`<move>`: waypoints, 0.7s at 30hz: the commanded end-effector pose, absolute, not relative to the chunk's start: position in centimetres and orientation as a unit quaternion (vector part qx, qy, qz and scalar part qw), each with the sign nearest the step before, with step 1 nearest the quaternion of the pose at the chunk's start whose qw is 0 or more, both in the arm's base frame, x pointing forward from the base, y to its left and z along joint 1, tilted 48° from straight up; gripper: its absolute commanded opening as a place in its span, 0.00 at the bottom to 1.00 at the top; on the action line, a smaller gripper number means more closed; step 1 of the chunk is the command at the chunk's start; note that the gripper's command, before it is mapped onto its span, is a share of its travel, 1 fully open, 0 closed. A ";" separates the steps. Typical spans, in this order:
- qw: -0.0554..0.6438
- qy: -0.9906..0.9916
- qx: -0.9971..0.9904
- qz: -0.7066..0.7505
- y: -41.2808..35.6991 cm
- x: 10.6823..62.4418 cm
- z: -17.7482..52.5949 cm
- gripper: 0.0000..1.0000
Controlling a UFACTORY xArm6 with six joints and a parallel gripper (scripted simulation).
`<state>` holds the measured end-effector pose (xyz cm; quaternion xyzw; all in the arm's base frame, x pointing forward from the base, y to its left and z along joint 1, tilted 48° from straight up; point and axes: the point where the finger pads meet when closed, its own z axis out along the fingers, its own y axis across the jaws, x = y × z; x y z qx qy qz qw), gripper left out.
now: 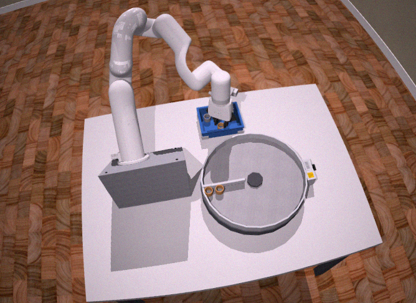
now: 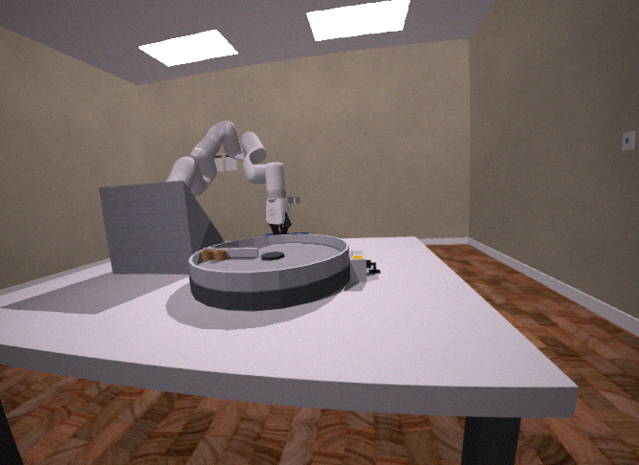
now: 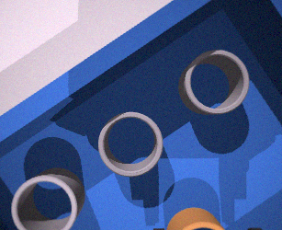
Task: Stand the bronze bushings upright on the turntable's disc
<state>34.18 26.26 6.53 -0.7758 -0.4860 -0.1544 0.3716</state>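
Observation:
The blue crate [image 1: 220, 121] stands behind the turntable. In the wrist view it holds three upright steel bushings [image 3: 214, 82] [image 3: 130, 143] [image 3: 45, 204] and one upright bronze bushing [image 3: 195, 220] at the bottom edge. My gripper [image 1: 220, 121] is lowered into the crate right over that bronze bushing [image 1: 220, 125], with its fingers partly open. The fingertips are mostly hidden, so I cannot tell if they touch it. Two bronze bushings [image 1: 208, 191] [image 1: 219, 189] stand upright on the turntable's disc [image 1: 262, 198] at its left rim, away from the dark hub [image 1: 254, 179].
A raised wall rings the disc. A flat grey bar [image 1: 231, 184] runs from the hub toward the two bronze bushings. The arm's grey base box [image 1: 147, 176] stands left of the turntable. A small control box [image 1: 311, 173] sits on the turntable's right side.

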 end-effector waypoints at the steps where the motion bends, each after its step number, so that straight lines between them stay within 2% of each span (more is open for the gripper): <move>1: 0.371 -0.486 -0.776 -0.156 26.3 34.3 6.6 0.41; 21: 0.371 -0.486 -0.776 -0.156 27.2 34.1 5.8 0.41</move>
